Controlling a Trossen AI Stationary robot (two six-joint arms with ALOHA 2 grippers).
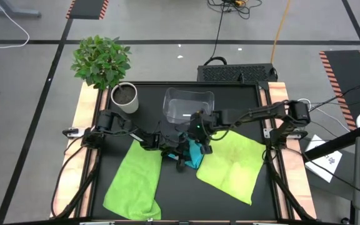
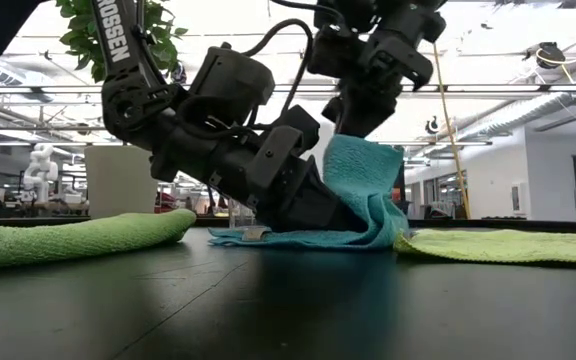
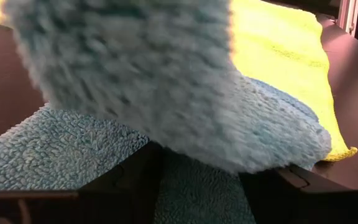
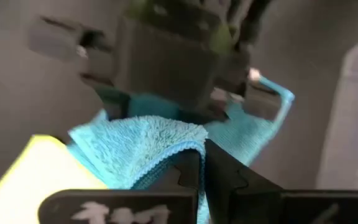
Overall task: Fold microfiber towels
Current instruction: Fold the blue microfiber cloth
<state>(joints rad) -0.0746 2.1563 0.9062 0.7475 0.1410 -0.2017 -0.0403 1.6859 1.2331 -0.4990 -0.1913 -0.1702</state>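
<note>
The turquoise towel [image 1: 196, 156] lies at the table's middle between two lime-green towels, one on the left [image 1: 133, 181] and one on the right [image 1: 233, 165], both lying flat. My left gripper [image 1: 181, 157] is open and low on the turquoise towel's flat part [image 2: 258, 236]. My right gripper [image 2: 353, 135] is shut on the towel's raised part [image 2: 368, 170], just above and to the right of the left gripper. The raised part arches over the left fingers. My left gripper comes slanting down from the table's left, its open fingers [image 3: 129, 183] lying on the towel's lower layer [image 3: 197, 193], which rests on the table. The lifted flap [image 3: 142, 81] hangs over in front of the fingers. My right gripper pinches a folded edge of the turquoise towel [image 4: 182, 146] between its two fingers [image 4: 225, 177], coming from above and the table's right. That part is lifted clear, while the rest of the towel trails down onto the table.
A clear plastic bin [image 1: 187, 103] stands just beyond the grippers at the far middle. A white pot with a plant [image 1: 125, 97] stands at the far left. The table's near middle [image 1: 180, 200] between the green towels is bare.
</note>
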